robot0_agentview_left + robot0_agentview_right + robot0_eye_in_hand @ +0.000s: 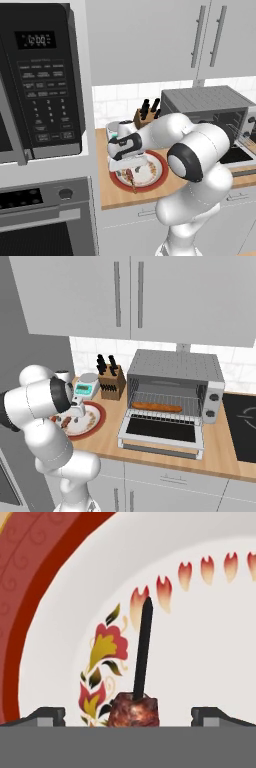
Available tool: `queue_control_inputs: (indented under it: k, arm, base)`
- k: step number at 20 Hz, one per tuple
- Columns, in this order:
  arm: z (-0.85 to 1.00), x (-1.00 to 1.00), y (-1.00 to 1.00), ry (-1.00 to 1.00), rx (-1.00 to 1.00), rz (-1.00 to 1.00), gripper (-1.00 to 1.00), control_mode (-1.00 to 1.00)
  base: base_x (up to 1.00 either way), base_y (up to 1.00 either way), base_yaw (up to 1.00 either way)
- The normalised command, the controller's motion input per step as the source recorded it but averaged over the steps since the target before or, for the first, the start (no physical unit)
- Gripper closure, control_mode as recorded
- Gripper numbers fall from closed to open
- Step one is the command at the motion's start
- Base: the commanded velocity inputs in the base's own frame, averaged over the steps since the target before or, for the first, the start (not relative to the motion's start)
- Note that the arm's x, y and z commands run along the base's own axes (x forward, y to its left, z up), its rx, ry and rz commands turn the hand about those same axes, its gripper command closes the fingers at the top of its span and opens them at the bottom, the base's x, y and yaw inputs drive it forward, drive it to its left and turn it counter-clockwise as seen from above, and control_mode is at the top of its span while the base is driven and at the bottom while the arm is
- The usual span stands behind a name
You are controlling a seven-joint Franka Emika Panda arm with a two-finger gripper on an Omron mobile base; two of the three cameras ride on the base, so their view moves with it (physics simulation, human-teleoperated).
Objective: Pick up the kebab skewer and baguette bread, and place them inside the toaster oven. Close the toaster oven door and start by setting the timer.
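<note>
Two dark fingertips (50,714) flank the skewer (141,662) on the plate (210,642), and your gripper (134,717) stands spread wide with nothing between the jaws gripped; a meat chunk sits midway between the tips, touching neither, while the stick runs up and away across the white centre, past the painted flowers but short of the red rim. From the left base camera you see the gripper (126,161) low over the plate (156,176) on the wooden counter (116,195), the skewer (131,179) lying just beneath it with its stick end reaching toward the near rim. From the right, the arm blocks much of the plate (95,418), though meat chunks of the skewer (65,421) show on it. Your baguette (156,406) already lies on the wire rack inside the oven (175,367), further along the counter (107,443). Its door (162,430) hangs folded down flat, glass facing up. Between plate and oven, against the tiled wall, stand a knife block (111,387) and a small scale (86,387). A black microwave (42,82) fills the left.
</note>
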Motion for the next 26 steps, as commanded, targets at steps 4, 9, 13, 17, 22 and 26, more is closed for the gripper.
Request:
queue_control_inputs:
  k: [4, 9, 13, 17, 22, 26]
  arm:
    - [-0.10, -0.05, -0.02, 0.00, 0.00, -0.09, -1.00, -1.00]
    - [0.00, -0.11, -0.03, 0.00, 0.00, -0.14, -1.00, -1.00]
    - [0.00, -0.08, -0.04, 0.00, 0.00, -0.16, -1.00, -1.00]
    - [0.00, -0.05, -0.05, -0.02, -0.01, -0.14, -1.00, -1.00]
    - [-0.04, 0.00, 0.00, -0.01, 0.00, -0.13, -1.00, -1.00]
    - [-0.19, -0.04, 0.04, -0.01, 0.00, -0.08, -1.00, -1.00]
  base:
    - [0.00, 0.00, 0.00]
    - [0.00, 0.00, 0.00]
    - [0.00, 0.00, 0.00]
    - [0.00, 0.00, 0.00]
    - [0.00, 0.00, 0.00]
    - [0.00, 0.00, 0.00]
